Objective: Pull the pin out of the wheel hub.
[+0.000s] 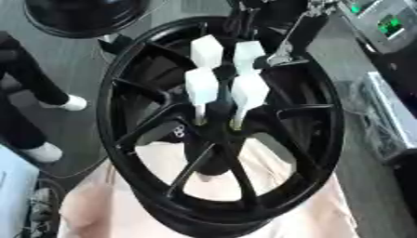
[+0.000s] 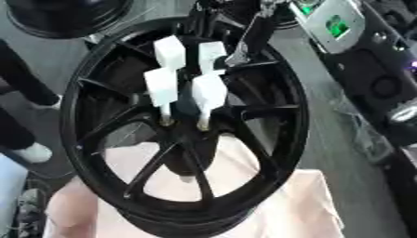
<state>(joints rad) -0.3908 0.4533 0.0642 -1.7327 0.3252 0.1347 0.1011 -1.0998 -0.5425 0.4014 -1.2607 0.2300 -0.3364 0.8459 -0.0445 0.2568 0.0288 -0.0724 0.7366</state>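
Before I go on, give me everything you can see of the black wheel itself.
The black wheel is a glossy, metal-looking rim with slim spokes running from a dark central hub out to a deep barrel. It stands tilted, its face turned up toward the camera, its lower edge resting on a pale pink cloth. Four white block-topped pins stick out of the hub in a cluster, the nearer two showing thin shafts with yellowish tips. A black arm with a silver link reaches in over its upper rim; my right gripper is visible.

Stereo head cams, looking down, close; both share wheel hub (image 1: 218,125).
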